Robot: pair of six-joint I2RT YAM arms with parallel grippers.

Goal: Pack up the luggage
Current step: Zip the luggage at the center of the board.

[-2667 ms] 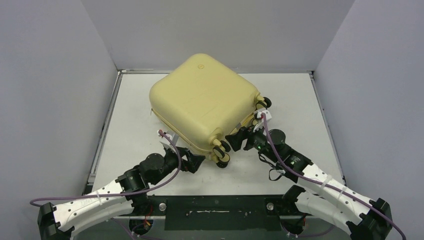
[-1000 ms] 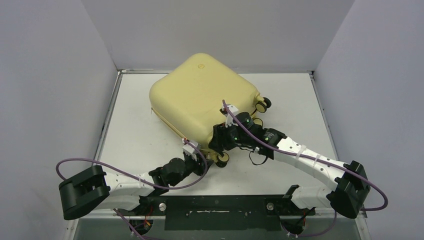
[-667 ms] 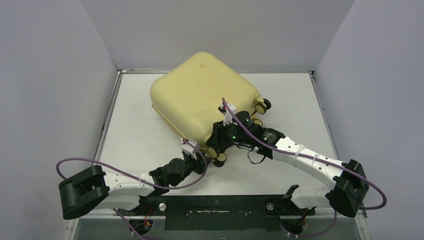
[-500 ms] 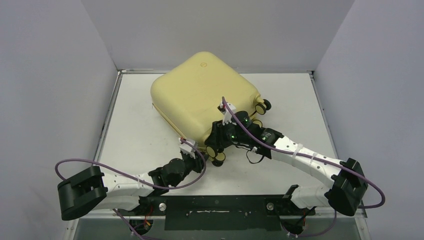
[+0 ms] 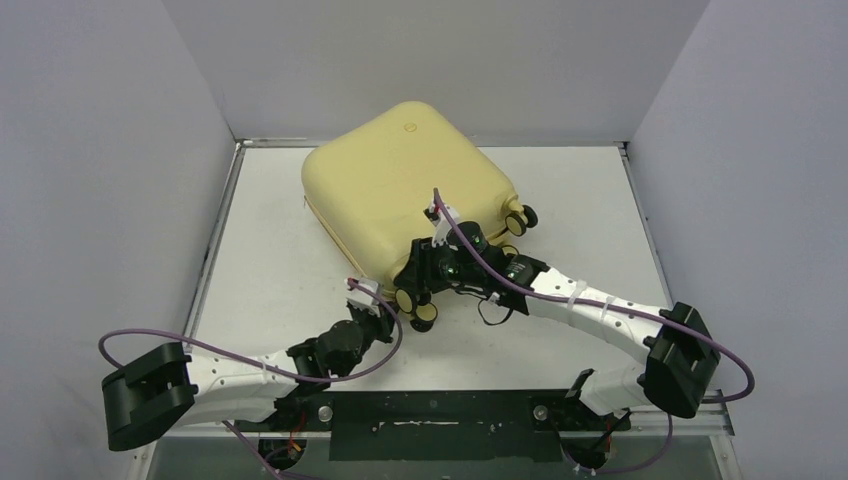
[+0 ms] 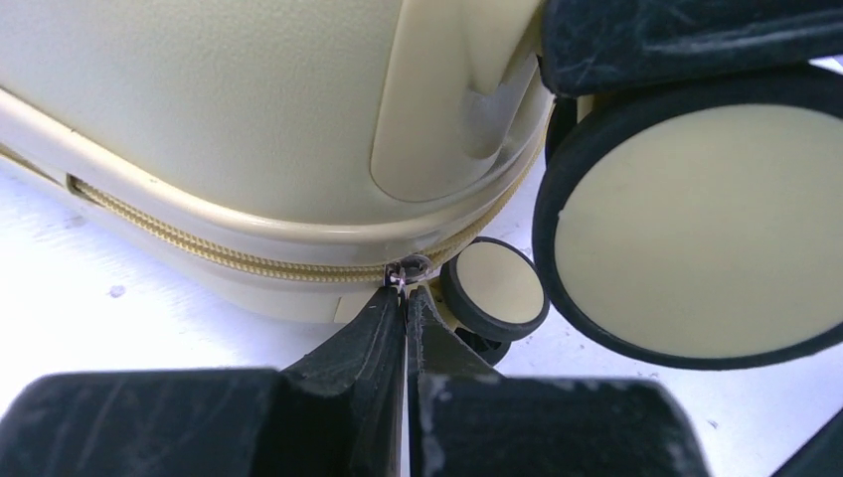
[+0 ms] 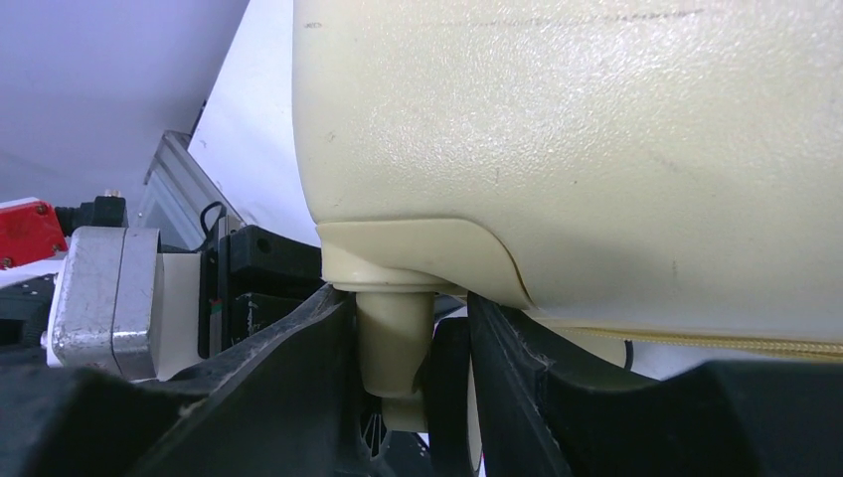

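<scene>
The luggage (image 5: 390, 190), a pale yellow hard shell, lies closed and flat on the white table (image 5: 270, 290). My left gripper (image 5: 374, 304) is at its near corner. The left wrist view shows my left gripper (image 6: 405, 290) shut, its tips pinching the small metal zipper pull (image 6: 408, 269) partway along the zipper (image 6: 199, 248). My right gripper (image 5: 414, 284) reaches in from the right. Seen from the right wrist, my right gripper (image 7: 410, 343) is shut on the corner wheel's cream stem (image 7: 395, 338) and black wheel (image 7: 449, 383), under the luggage shell (image 7: 577, 129).
Grey walls (image 5: 110, 150) enclose the table on three sides. Another wheel (image 5: 516, 219) sticks out at the luggage's right corner. In the left wrist view a large wheel (image 6: 686, 229) and a smaller one (image 6: 494, 286) sit just right of my tips.
My left gripper has closed on the zipper pull. The right gripper has tightened on the wheel and moved left, and the luggage's near corner has shifted left with it.
</scene>
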